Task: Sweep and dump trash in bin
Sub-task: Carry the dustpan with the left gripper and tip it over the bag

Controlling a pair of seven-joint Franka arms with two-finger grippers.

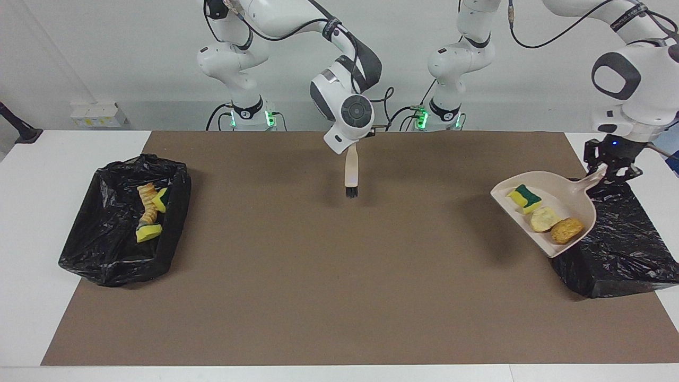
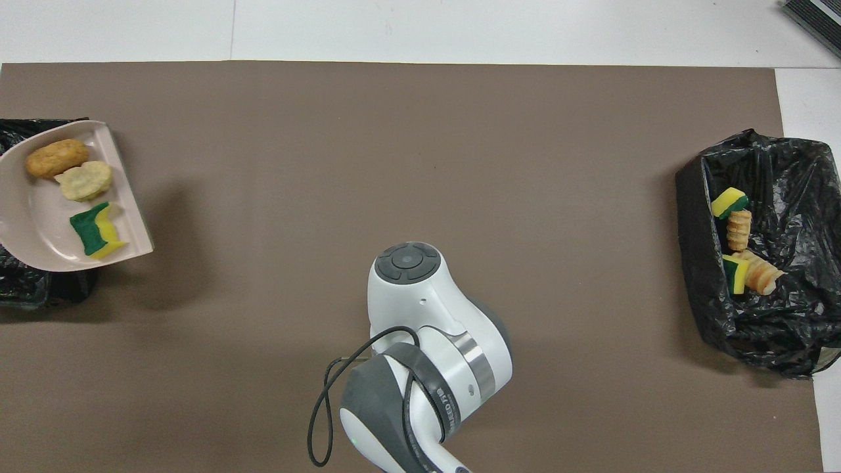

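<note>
So from my seat, the left gripper is clamped on the handle of the beige dustpan, jaws nearly together with just the thin handle between them. It's up in the air over the black bin at the left arm's end, and the pan sticks out from the claw toward the middle of the table, tilted a bit with its open lip on the low side.

Three bits of trash are riding in the pan, just below and in front of that claw: a yellow-green sponge chunk, a pale crumbly lump and a golden-brown bread-like piece. The lump and the bread piece touch each other, and the sponge sits a little apart near the lip. From overhead I see the same three lined up in the dustpan, which overlaps the bin's edge.

The right gripper is clenched tight around the handle of the brush. The brush hangs straight down from it, dark bristles at the bottom, over the brown mat around the middle of the table, and it looks lifted off the surface. In the overhead shot the arm's wrist covers the claw and brush completely.

The rest of the trash, a few sponge and bread-like pieces, lies well away from both claws in the other black bin at the right arm's end
</note>
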